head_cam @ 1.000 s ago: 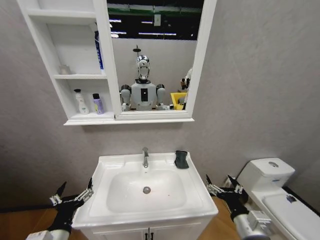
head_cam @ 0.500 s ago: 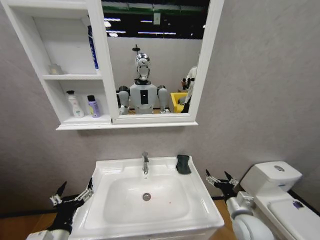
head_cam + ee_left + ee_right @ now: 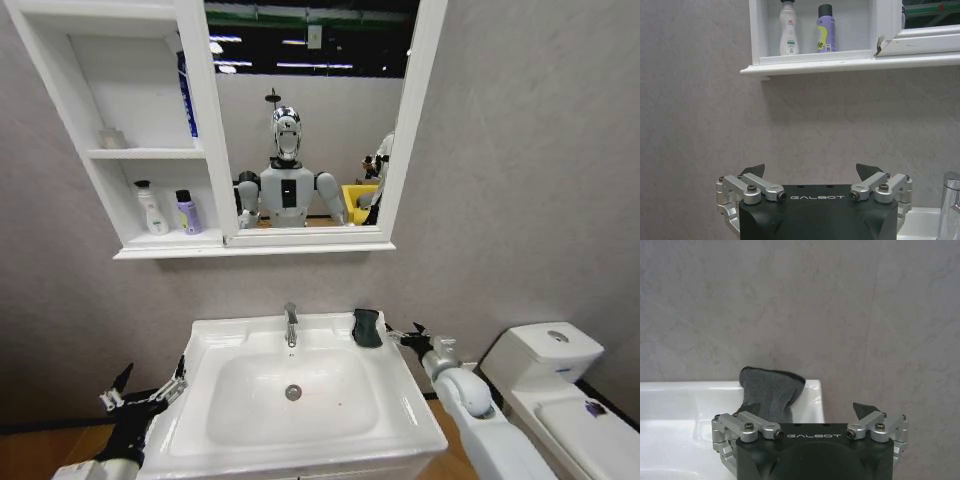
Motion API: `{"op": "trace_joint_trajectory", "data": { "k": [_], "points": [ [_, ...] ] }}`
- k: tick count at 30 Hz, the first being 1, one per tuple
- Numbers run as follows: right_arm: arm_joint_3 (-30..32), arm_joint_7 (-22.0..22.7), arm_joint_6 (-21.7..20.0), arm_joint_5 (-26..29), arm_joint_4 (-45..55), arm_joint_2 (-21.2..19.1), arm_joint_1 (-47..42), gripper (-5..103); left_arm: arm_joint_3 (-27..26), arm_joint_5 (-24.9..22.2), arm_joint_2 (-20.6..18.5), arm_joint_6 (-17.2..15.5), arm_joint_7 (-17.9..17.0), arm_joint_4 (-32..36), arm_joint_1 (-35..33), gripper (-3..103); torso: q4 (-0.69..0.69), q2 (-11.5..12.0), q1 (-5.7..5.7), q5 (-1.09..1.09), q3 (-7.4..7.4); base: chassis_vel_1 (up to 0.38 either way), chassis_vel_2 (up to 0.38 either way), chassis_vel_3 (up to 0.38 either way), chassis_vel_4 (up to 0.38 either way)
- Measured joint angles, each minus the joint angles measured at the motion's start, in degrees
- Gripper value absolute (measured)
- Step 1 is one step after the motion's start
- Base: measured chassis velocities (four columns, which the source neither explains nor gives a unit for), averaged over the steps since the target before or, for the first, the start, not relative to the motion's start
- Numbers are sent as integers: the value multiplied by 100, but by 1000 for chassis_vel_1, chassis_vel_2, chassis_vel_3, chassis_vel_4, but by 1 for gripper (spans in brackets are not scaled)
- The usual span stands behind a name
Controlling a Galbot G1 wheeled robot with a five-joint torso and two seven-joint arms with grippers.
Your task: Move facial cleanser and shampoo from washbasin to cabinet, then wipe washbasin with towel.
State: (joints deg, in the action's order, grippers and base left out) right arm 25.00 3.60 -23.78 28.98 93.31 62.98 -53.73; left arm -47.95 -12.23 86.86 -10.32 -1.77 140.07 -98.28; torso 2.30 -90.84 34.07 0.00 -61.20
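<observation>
Grey-walled bathroom: right gripper (image 3: 404,331), jaws spread, just beside towel (image 3: 366,327) on washbasin (image 3: 400,400) rim; left gripper (image 3: 146,392) spread, beside basin.

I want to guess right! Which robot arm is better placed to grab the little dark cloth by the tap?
The right. The right gripper is open beside the small dark grey towel on the white ceramic washbasin rim, facing it. The left gripper sits low past the basin's left side.
</observation>
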Motion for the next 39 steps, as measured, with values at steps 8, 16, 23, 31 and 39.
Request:
{"op": "trace_joint_trajectory", "data": {
  "k": [8, 16, 23, 31, 39],
  "points": [
    [-538, 238, -57, 201, -503, 362, 444, 100, 0, 0, 0, 0, 0, 0, 0, 100, -2, 0, 0, 0, 0, 0, 0, 0, 0],
    [-781, 260, -19, 91, -1032, 330, 911, 100, 0, 0, 0, 0, 0, 0, 0, 100, 0, 0, 0, -1, 1, 0, 0, 0, 0],
    [-1062, 208, 87, -9, -1533, 388, 1441, 100, 0, 0, 0, 0, 0, 0, 0, 100, -1, 0, -1, -1, 0, 0, 0, 0, 0],
    [-1216, 366, 78, -44, -1670, 678, 1541, 74, 0, 0, 0, 0, 0, 0, 0, 100, -1, 0, -1, 0, 0, 0, 0, 0, 0],
    [-1187, 511, 30, -71, -1689, 688, 1503, 74, 0, 0, 0, 0, 0, 0, 0, 100, -1, 0, -1, 0, 0, 0, 0, 0, 0]
  ]
}}
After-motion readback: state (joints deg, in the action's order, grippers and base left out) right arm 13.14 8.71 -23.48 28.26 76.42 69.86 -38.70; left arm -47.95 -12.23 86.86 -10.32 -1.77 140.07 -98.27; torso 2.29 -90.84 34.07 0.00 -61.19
